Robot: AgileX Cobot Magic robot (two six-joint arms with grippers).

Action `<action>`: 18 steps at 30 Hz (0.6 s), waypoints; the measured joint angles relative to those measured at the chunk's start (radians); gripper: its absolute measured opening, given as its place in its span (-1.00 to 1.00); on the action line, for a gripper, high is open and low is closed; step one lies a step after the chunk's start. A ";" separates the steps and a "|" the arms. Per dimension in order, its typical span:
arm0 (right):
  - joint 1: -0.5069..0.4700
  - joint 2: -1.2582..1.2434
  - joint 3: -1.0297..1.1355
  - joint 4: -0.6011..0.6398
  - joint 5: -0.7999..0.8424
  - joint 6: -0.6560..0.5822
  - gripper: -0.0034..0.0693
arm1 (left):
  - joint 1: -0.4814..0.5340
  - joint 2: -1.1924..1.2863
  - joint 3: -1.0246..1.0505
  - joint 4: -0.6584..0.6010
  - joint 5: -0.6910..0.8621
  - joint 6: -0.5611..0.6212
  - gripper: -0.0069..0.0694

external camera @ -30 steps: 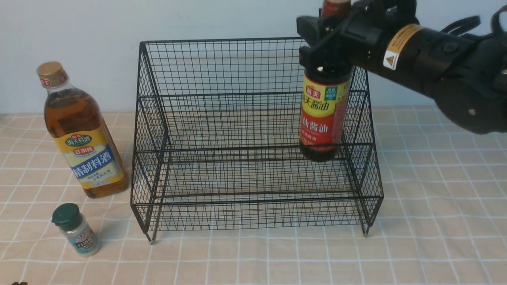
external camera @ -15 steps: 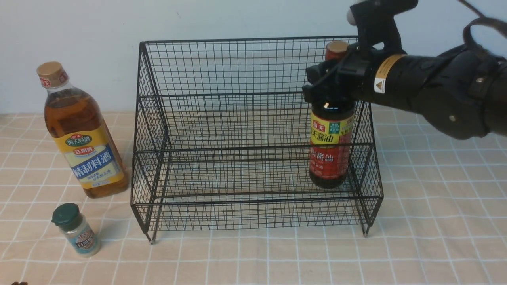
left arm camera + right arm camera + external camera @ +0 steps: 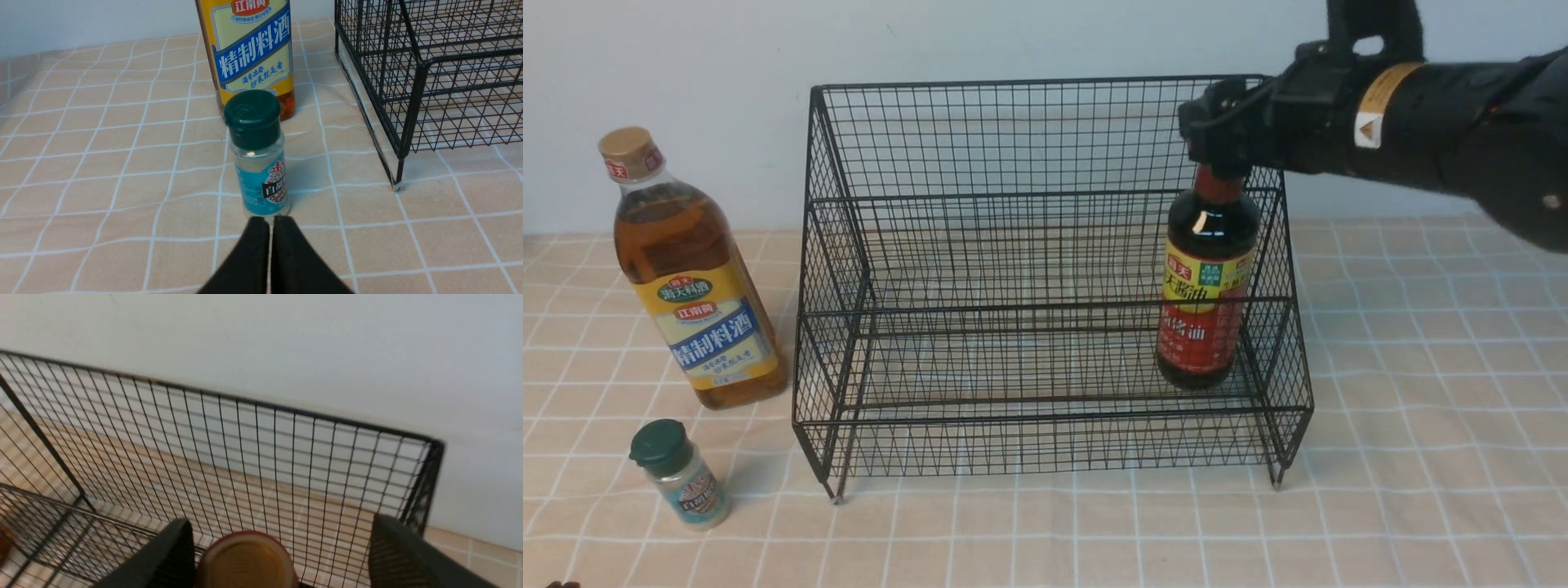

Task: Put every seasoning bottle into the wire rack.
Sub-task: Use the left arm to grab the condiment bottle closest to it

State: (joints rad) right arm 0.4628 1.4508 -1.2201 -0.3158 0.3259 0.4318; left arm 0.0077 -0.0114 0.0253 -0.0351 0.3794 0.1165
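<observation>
The dark sauce bottle (image 3: pixel 1205 298) with a red-yellow label stands in the right end of the lower tier of the black wire rack (image 3: pixel 980 245). My right gripper (image 3: pixel 1217 135) is open around the bottle's cap (image 3: pixel 247 559), its fingers apart on either side of it. The amber bottle (image 3: pixel 690 278) with a yellow-blue label stands on the cloth left of the rack. The tiny green-capped shaker (image 3: pixel 680 474) stands in front of it. In the left wrist view my left gripper (image 3: pixel 269 222) is shut, just short of the shaker (image 3: pixel 259 155); the amber bottle (image 3: pixel 251 53) is behind it.
A checked peach tablecloth (image 3: pixel 1421 457) covers the table. A pale wall (image 3: pixel 1013 41) stands close behind the rack. The rack's left front foot (image 3: pixel 395 185) is near the shaker.
My right gripper lowered the dark sauce bottle into the rack's lower tier and let go of it. The left side has not moved.
</observation>
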 joint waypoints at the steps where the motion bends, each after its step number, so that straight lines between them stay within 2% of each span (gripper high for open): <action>1: 0.000 -0.006 0.000 0.001 0.006 0.000 0.50 | 0.000 0.000 0.000 0.000 0.000 0.000 -0.84; 5: 0.000 -0.164 -0.001 0.015 0.087 0.000 0.42 | 0.000 0.000 0.000 0.000 0.000 0.000 -0.84; 8: 0.000 -0.239 -0.001 0.020 0.172 -0.001 0.25 | 0.000 0.000 0.000 0.000 0.000 0.000 -0.84; 9: 0.000 -0.275 -0.001 0.021 0.209 -0.003 0.16 | 0.000 0.000 0.000 0.000 0.000 0.000 -0.84; 14: 0.000 -0.469 -0.001 0.055 0.467 -0.041 -0.73 | 0.000 0.000 0.000 0.000 0.000 0.000 -0.84; 16: 0.000 -0.537 -0.001 0.076 0.534 -0.047 -0.87 | 0.000 0.000 0.000 0.000 0.000 0.000 -0.84; 18: 0.000 -0.584 -0.001 0.102 0.563 -0.047 -0.92 | 0.000 0.000 0.000 0.000 0.000 0.000 -0.84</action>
State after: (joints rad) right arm 0.4628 0.8670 -1.2209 -0.2140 0.8887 0.3849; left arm 0.0077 -0.0114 0.0253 -0.0351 0.3794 0.1165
